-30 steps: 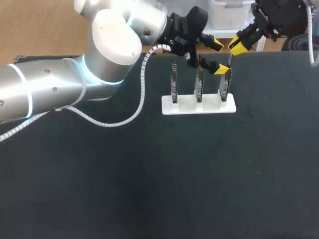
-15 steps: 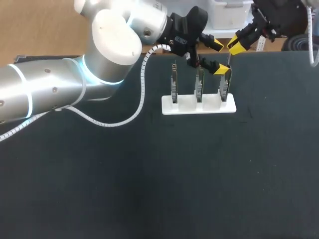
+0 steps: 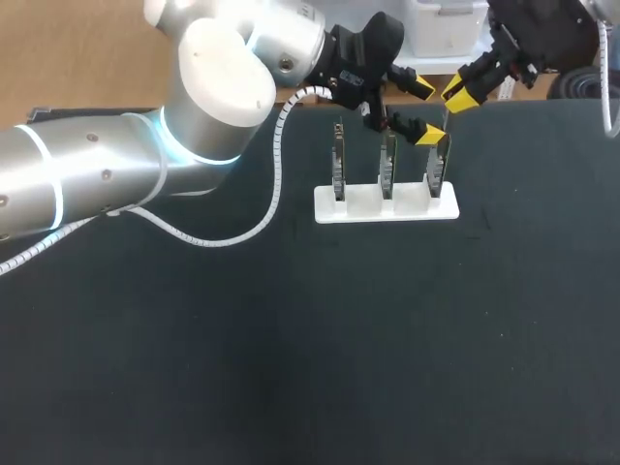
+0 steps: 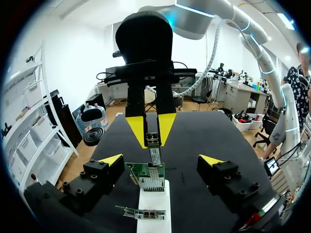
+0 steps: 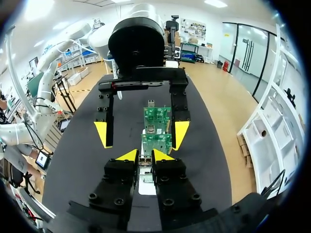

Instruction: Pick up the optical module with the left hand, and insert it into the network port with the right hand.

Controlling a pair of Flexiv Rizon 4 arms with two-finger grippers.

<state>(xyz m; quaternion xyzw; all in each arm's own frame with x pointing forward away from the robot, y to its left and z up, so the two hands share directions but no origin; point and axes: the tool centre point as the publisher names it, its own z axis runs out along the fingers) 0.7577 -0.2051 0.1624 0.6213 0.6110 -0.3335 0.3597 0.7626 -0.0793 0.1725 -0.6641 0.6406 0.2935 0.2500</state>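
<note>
At the table's (image 3: 194,368) far edge: a white rack (image 3: 386,205) stands with three green circuit boards upright in a row.
My right claw (image 5: 146,156): clenched, folks. Both yellow tips pinch the optical module (image 4: 154,151) from two sides.
The optical module's place: off the table, hanging end-down from my right claw, right over the end board (image 3: 438,167), the one on my right arm's side of the row. Whether its lower end touches that board's top edge, I cannot tell.
My left claw (image 3: 426,111): released, fingers spread wide, nothing between them but air and the view of that module.
My left claw's place: high at the same end of the rack, one finger off to each side of the end board, facing my right claw head-on.
The two claws: close together over the end board, with no contact that I can see.
The other two boards: upright in the rack, apart from both claws.
</note>
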